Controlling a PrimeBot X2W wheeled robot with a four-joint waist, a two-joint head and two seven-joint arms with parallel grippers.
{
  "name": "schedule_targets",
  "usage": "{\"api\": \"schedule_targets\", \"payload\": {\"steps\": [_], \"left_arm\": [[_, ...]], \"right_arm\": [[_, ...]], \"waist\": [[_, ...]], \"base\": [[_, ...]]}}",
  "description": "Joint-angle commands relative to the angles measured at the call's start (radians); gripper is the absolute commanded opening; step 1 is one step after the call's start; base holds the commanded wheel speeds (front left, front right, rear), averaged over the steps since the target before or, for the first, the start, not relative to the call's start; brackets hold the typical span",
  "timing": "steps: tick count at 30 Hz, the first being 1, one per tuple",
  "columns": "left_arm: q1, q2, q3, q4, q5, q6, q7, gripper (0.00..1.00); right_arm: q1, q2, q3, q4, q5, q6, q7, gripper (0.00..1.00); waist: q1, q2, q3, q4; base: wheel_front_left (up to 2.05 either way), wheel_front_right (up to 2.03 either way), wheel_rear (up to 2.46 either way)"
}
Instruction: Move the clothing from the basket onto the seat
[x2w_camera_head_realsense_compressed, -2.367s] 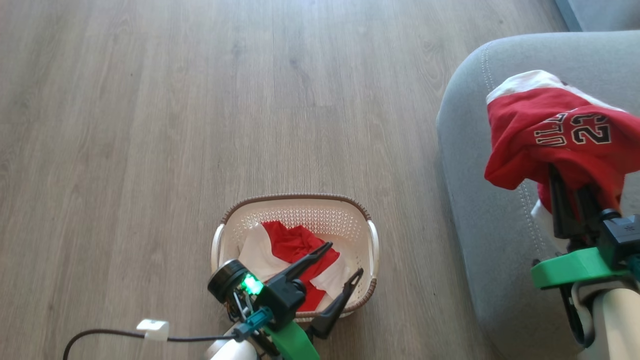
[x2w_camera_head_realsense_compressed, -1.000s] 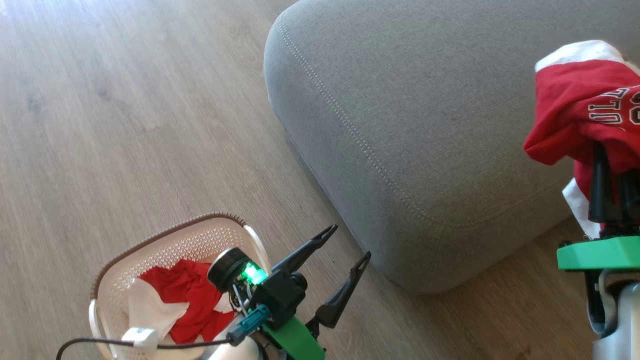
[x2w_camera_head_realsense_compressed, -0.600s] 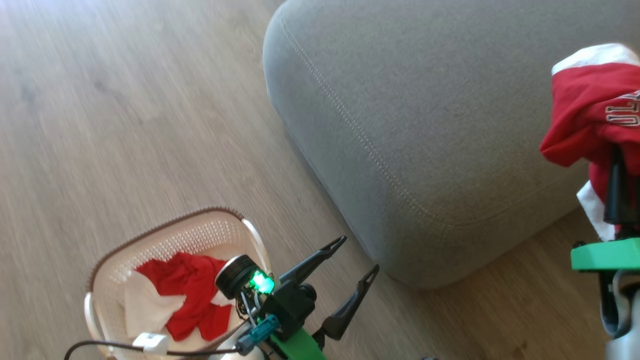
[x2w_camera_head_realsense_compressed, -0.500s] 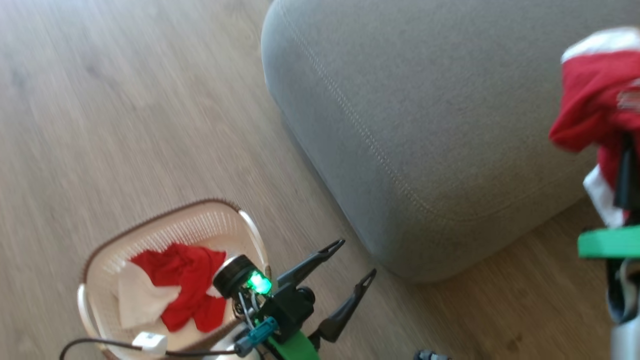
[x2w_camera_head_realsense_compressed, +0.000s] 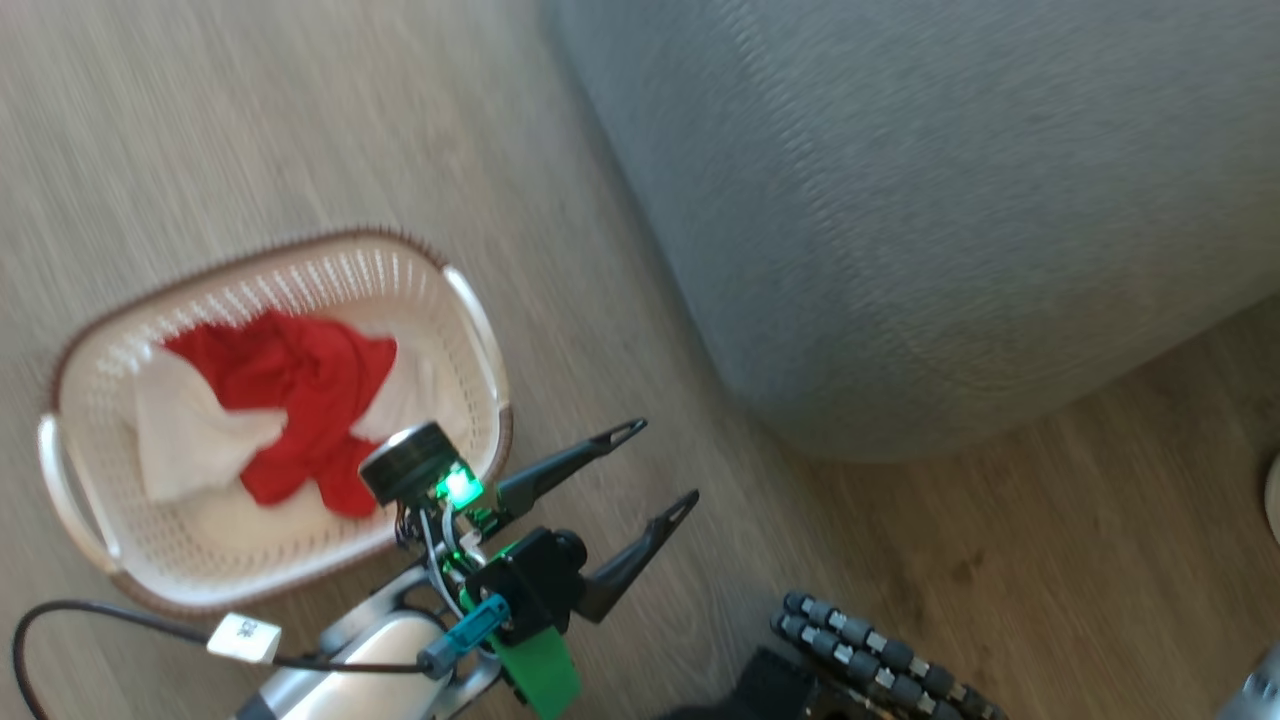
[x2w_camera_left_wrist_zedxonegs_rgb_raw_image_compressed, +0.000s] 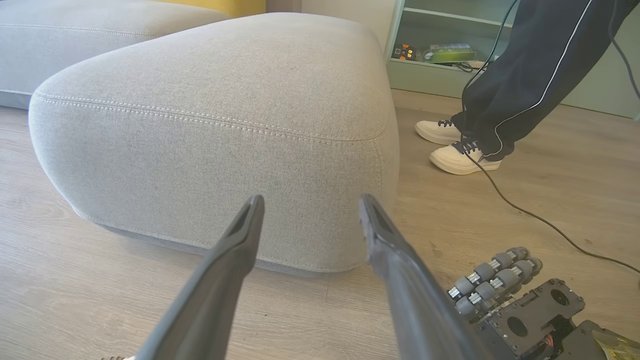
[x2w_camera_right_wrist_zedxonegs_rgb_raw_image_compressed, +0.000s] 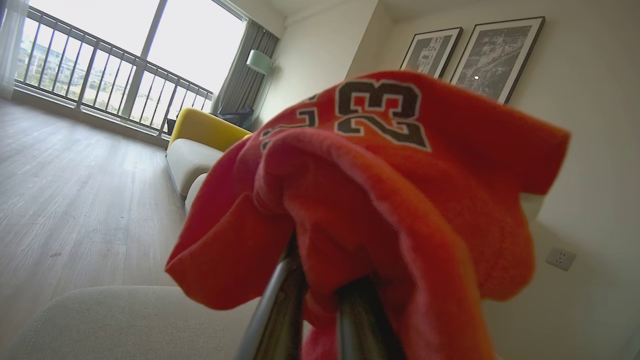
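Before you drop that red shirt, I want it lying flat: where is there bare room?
The seat is bare across its grey top, behind the stitched seam. Crowded: the basket holds clothing; a person's shoes and a cable lie on the floor beside the seat.

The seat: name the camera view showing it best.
Left wrist view: the seat is sharp, with rounded corner and stitching. Head view shows it blurred; right wrist view catches a pale edge below the clothing.

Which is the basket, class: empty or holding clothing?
Holding clothing: a crumpled red and white garment lies inside the basket, below its rim.
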Motion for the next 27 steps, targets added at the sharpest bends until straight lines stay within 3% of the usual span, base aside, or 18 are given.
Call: {"api": "schedule_targets", "payload": {"steps": [1, 11, 23, 27], "left_arm": [[-0.024, 0.007, 0.021, -0.044, 0.013, -0.001, -0.005, 1.0], [-0.075, 0.05, 0.033, -0.074, 0.022, -0.001, -0.005, 1.0], [-0.107, 0.049, 0.05, -0.092, 0.024, 0.0, -0.005, 1.0], [-0.117, 0.043, 0.055, -0.093, 0.023, -0.001, -0.005, 1.0]], "right_arm": [[-0.028, -0.029, 0.005, -0.021, 0.003, 0.0, -0.002, 0.0], [-0.305, -0.134, -0.073, 0.24, 0.059, 0.0, -0.002, 0.0], [-0.542, -0.197, -0.118, 0.668, 0.025, 0.0, -0.002, 0.0], [-0.602, -0.198, -0.074, 0.856, 0.013, 0.0, 0.017, 0.0]], "waist": [[-0.0003, 0.0, 0.092, 0.033], [-0.0003, 0.0, 0.234, 0.097], [-0.0003, 0.0, 0.31, 0.153], [-0.0003, 0.0, 0.324, 0.169]], "base": [[0.0, 0.0, 0.0], [0.0, 0.0, 0.0], [0.0, 0.0, 0.0], [0.0, 0.0, 0.0]]}}
